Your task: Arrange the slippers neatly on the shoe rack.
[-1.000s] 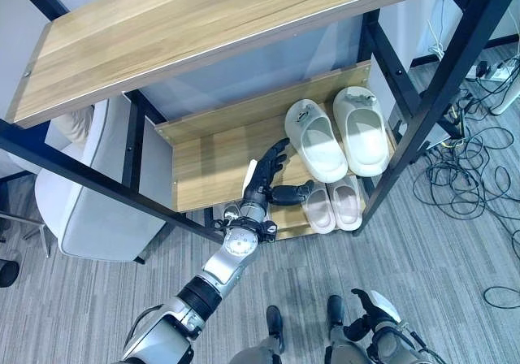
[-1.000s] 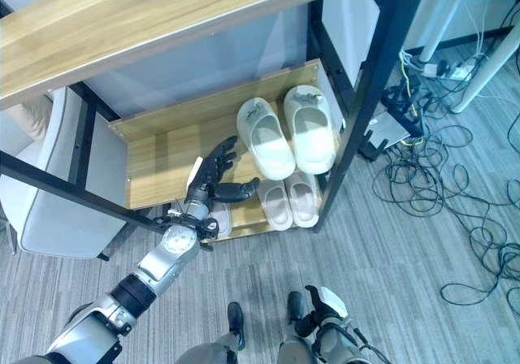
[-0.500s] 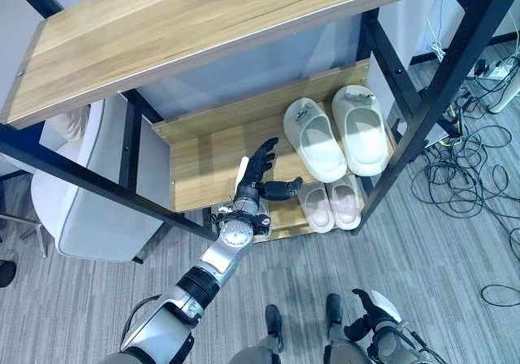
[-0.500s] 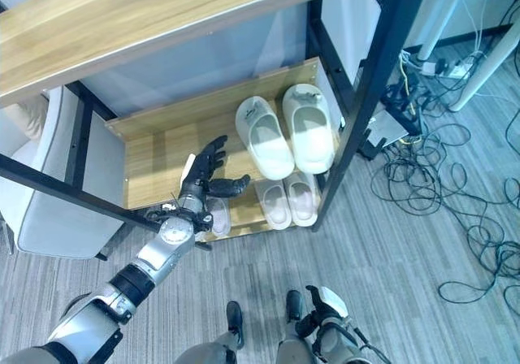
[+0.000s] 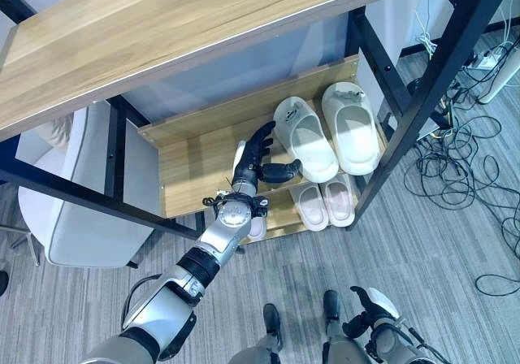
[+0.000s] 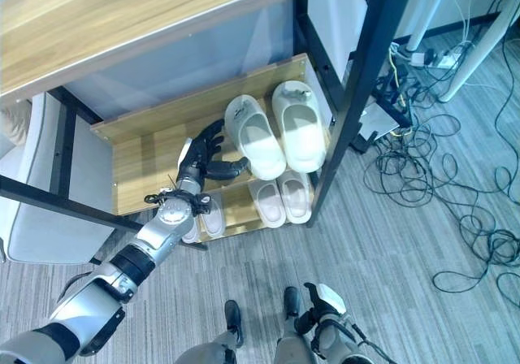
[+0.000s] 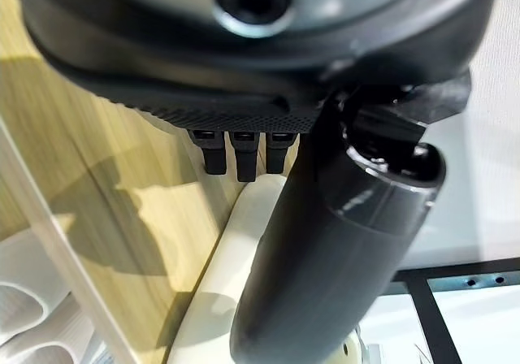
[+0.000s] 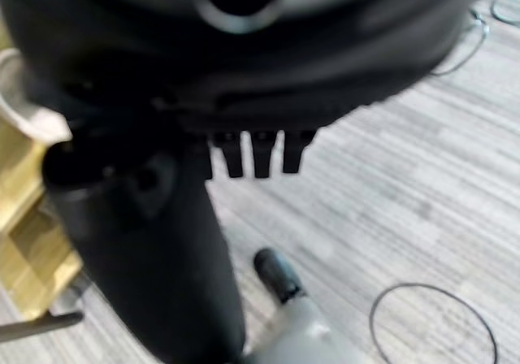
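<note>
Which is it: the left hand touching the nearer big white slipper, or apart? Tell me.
Cannot tell. In the left eye view the left hand has its thumb tip reaching the big white slipper, but neither contact nor gap shows plainly.

Matt wood-grain shoe rack [image 5: 195, 157], smooth foam-like slippers [image 5: 305, 140], ribbed grey floor [image 5: 455, 242].

Silver-grey arm [image 5: 191, 275], dark left hand [image 5: 256, 162]
</note>
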Available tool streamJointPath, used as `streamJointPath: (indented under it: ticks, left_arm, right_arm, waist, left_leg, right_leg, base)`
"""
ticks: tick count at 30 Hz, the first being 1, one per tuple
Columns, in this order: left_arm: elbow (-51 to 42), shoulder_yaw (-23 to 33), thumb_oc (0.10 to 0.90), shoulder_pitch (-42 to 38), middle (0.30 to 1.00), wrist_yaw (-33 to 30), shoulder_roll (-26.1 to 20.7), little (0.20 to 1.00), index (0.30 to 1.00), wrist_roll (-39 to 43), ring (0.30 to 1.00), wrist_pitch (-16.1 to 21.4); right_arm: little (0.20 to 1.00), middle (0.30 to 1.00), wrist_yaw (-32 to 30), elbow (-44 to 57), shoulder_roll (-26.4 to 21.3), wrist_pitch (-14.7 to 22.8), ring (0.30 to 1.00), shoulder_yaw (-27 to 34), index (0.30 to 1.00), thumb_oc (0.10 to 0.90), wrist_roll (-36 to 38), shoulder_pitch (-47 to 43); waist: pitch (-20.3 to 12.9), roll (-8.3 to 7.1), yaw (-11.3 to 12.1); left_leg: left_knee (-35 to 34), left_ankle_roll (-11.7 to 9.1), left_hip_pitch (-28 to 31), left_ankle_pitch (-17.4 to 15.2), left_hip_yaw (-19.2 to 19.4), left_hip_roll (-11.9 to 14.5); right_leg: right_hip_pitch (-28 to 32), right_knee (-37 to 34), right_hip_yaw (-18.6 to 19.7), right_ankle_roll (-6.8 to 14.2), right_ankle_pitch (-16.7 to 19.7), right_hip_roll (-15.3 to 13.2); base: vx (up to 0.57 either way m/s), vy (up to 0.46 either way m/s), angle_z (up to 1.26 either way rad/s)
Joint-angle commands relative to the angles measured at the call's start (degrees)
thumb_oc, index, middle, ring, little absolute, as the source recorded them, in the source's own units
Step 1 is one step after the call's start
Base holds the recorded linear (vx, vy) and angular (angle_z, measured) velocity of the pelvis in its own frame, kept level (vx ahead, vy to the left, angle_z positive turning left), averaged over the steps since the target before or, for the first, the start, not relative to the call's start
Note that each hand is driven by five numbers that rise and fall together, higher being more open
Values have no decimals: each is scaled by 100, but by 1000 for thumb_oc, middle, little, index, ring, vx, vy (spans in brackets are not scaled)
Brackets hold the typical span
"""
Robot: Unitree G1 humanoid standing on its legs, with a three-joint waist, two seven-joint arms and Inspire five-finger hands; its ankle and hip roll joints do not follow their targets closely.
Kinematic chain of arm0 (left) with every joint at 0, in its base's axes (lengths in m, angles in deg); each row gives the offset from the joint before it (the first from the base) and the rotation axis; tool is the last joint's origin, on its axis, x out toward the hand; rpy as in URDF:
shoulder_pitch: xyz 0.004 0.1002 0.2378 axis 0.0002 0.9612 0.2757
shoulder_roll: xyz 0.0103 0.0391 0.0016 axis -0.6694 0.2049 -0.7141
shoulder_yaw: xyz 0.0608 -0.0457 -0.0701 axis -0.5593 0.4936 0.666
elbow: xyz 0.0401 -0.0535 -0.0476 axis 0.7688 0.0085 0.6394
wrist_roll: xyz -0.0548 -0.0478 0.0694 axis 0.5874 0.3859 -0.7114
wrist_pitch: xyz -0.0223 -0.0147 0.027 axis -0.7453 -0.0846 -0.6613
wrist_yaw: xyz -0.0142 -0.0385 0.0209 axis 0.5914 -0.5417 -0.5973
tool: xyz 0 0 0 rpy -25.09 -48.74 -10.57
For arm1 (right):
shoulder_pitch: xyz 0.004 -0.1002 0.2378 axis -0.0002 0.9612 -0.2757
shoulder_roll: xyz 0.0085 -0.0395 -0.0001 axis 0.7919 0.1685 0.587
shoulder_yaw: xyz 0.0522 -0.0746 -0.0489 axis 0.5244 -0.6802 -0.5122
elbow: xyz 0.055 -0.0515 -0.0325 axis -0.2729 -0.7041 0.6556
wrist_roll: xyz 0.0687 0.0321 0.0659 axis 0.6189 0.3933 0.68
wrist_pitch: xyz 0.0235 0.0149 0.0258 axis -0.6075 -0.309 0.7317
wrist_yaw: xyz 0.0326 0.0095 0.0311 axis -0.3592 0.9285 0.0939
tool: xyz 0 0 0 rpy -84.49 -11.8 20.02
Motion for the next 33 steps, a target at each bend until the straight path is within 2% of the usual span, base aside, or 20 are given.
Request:
streamJointPath:
  ticks: [1, 15, 24, 33]
  left_arm:
    - [338, 162, 800, -937, 900, 56, 180, 900, 900, -141, 900, 382]
    - [278, -71, 800, -1020, 900, 113, 731, 900, 900, 43, 900, 451]
    - [372, -26, 800, -951, 900, 149, 674, 900, 900, 14, 900, 428]
    - [99, 74, 800, -1109, 900, 171, 562, 900, 900, 364, 900, 557]
  right_arm:
    - [900, 900, -54, 31, 33, 130, 900, -76, 900, 800, 6, 103]
    - [900, 900, -65, -120, -66, 107, 900, -18, 900, 800, 70, 13]
    - [900, 900, -57, -214, -51, 89, 900, 15, 900, 800, 92, 5]
    - [900, 900, 3, -252, 10, 121, 900, 0, 900, 800, 142, 49]
  waist:
    - [-205, -97, -80]
    - [-154, -19, -160]
    - [-192, 31, -148]
    - [-247, -23, -105]
  left_leg:
    - [11, -247, 111, -256, -82, 18]
    - [11, -262, 194, -277, -60, 1]
    - [11, -288, 231, -260, -54, 26]
    - [11, -317, 334, -259, -149, 37]
  right_leg:
    - [43, 361, -97, 346, -872, -310]
    - [78, 358, -39, 343, -894, -307]
    - [151, 339, -78, 340, -920, -301]
    - [379, 296, -247, 332, -971, -282]
  base:
    - [0, 0, 0]
    - [0, 0, 0]
    - [0, 0, 0]
    - [-7, -14, 2]
